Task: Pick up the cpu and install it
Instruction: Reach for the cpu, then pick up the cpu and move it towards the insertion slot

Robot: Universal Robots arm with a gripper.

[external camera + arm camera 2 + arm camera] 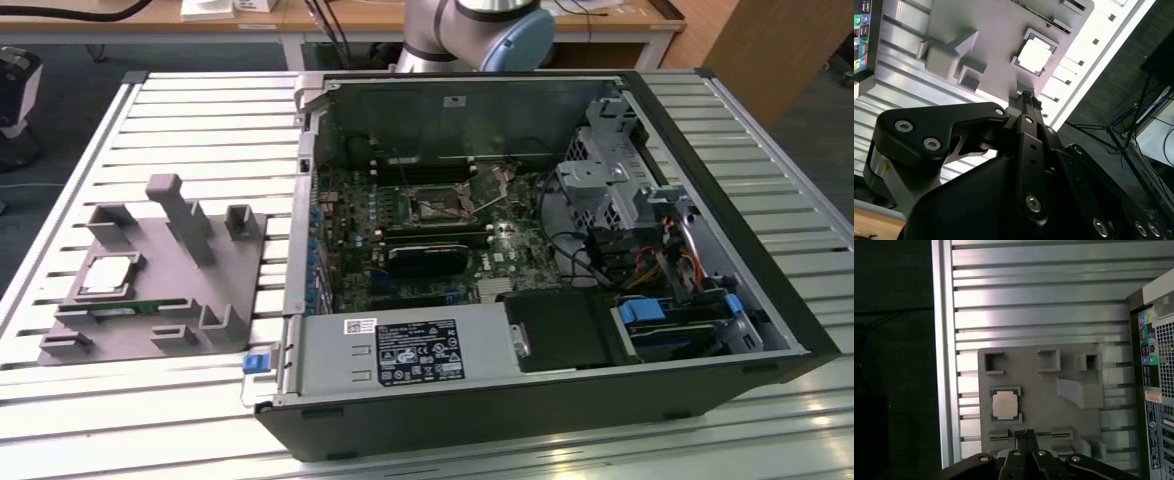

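The cpu [107, 277] is a small square chip with a silver top. It lies flat in a recess of the grey holder tray [214, 255] on the exterior view's left. In both wrist views the cpu [1034, 55] [1005, 405] lies some way beyond my gripper [1026, 96] [1024, 432], which hangs well above the tray. The black fingers are pressed together with nothing between them. The black square socket [441, 205] sits on the motherboard inside the open computer case [747, 300].
A green memory stick [127, 308] lies in the tray beside the cpu. Upright grey posts [180, 215] rise from the tray. The slatted metal table [200, 110] holds tray and case. The arm's base [481, 30] stands behind the case.
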